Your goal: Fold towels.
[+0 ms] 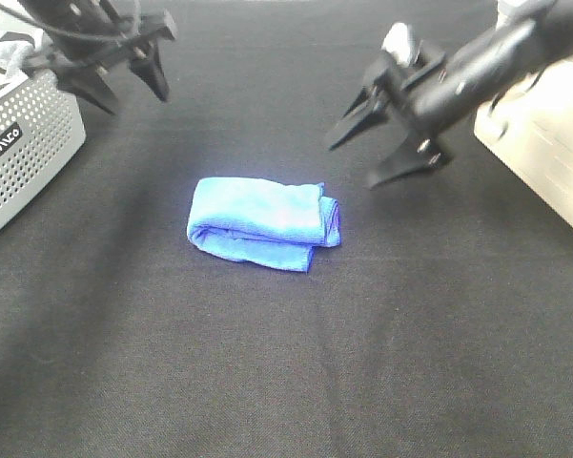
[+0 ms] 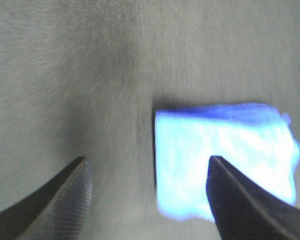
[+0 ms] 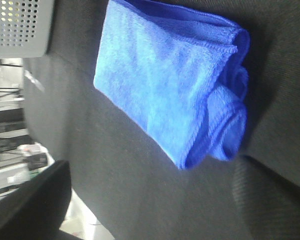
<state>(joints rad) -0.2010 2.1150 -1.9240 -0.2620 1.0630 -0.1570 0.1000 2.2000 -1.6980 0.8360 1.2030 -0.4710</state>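
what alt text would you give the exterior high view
A folded blue towel lies on a black table, with two open black grippers raised above it, left gripper and right gripper. A grey perforated basket sits at the left edge.

I see a dark cloth-covered table [image 1: 267,382], grey perforated basket [image 1: 24,153] at its far-left edge, pale box [image 1: 543,143] opposite.

The only writing you can see is a small dark label with white letters on the side of the grey perforated basket [image 1: 24,153] at the left edge, and it reads roughly 'VIVCO'.
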